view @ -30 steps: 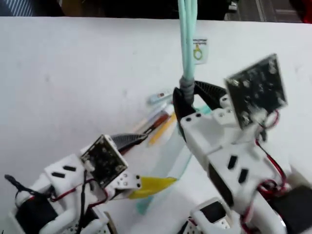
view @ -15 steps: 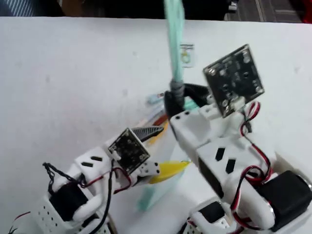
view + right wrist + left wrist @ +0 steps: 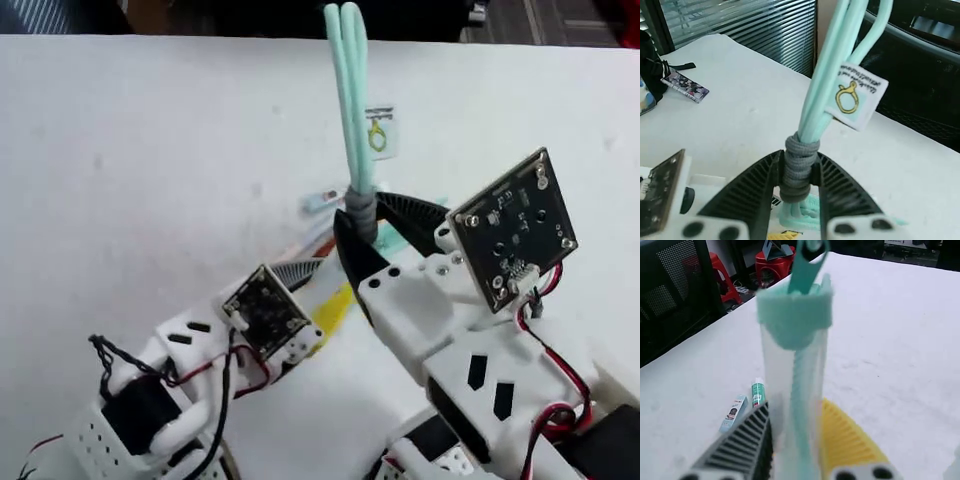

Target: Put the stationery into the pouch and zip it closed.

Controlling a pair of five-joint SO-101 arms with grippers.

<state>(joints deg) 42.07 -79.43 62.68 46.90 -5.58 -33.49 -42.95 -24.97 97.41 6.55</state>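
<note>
While right hand (image 3: 799,167) pinches mint cord (image 3: 826,85) | left hand (image 3: 795,412) clamps clear pouch (image 3: 776,365)

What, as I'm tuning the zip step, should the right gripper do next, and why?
Probably draw the cord away from the left gripper to run the zip: the right gripper is shut on the cord's grey wrap, and the left gripper clamps the pouch.

The flat white table (image 3: 150,150) carried a small pale-blue rectangular block (image 3: 733,413), lying flat. Just beside that block lay a short green-and-white tube (image 3: 758,392), also flat on the surface. Near the block, on the side toward the arms, lay thin orange and red sticks (image 3: 322,247), partly hidden.
</note>
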